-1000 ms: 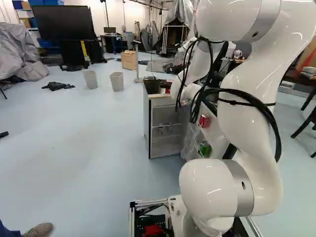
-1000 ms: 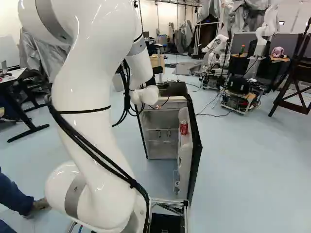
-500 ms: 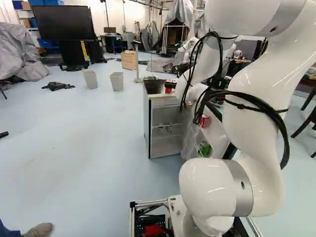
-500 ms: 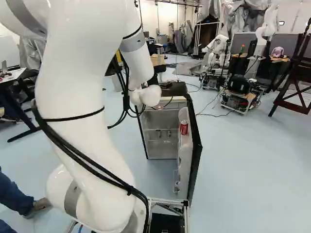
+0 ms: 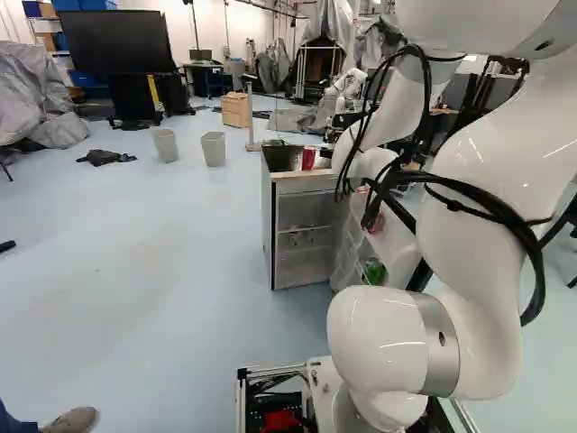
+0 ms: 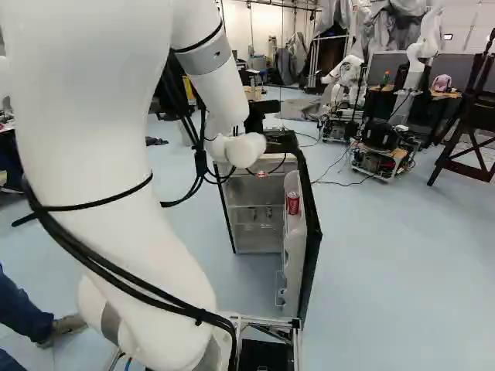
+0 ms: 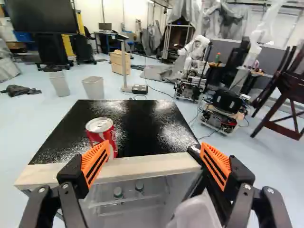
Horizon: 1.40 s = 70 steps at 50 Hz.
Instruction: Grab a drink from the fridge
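Observation:
The gripper (image 6: 257,117) shows as a dark part beside the wrist in the right base view. In the wrist view the gripper (image 7: 154,164) stands open, with nothing between its orange pads. Ahead of one finger, a red can (image 7: 100,132) stands upright near the front edge of the black-topped fridge (image 7: 142,165); that finger's pad covers part of it. The fridge door is open. On its inner side sits another red can (image 6: 292,203), with a green item (image 5: 374,271) lower down. Two small containers (image 7: 118,192) (image 7: 139,186) stand inside on a shelf.
The open fridge door (image 6: 312,232) stands out towards the base. Past the fridge are two grey bins (image 7: 93,87) and another robot (image 7: 190,71). A brown wooden frame (image 6: 468,124) stands at the right of the right base view. A person's shoe (image 5: 74,420) is near the base.
My arm has swung and leaned over, its wrist going rightwards in both base views. The can on the fridge top has come into fuller sight in the left base view. The base has not moved.

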Tool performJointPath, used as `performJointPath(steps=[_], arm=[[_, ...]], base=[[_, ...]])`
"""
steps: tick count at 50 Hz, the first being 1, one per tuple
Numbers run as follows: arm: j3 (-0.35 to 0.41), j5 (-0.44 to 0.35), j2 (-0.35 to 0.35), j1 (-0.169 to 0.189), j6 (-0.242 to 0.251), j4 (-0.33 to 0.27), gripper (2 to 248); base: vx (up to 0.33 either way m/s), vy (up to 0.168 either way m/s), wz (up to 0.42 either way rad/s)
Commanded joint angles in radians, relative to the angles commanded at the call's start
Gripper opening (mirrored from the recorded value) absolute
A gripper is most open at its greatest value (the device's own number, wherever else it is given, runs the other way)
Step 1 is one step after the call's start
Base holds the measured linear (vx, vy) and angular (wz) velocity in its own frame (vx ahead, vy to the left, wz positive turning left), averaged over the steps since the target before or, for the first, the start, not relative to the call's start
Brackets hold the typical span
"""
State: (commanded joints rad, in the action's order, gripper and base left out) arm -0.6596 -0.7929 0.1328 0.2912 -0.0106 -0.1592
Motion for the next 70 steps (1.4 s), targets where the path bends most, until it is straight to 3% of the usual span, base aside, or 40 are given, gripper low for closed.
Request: performJointPath(steps=[44, 70], arm=[[-0.004, 0.315, -0.096, 0.147, 0.000, 0.427, 247], [-0.053, 0.565, -0.110, 0.227, 0.000, 0.603, 247]], base=[[0.000, 0.000, 0.000], [0.000, 0.000, 0.000]])
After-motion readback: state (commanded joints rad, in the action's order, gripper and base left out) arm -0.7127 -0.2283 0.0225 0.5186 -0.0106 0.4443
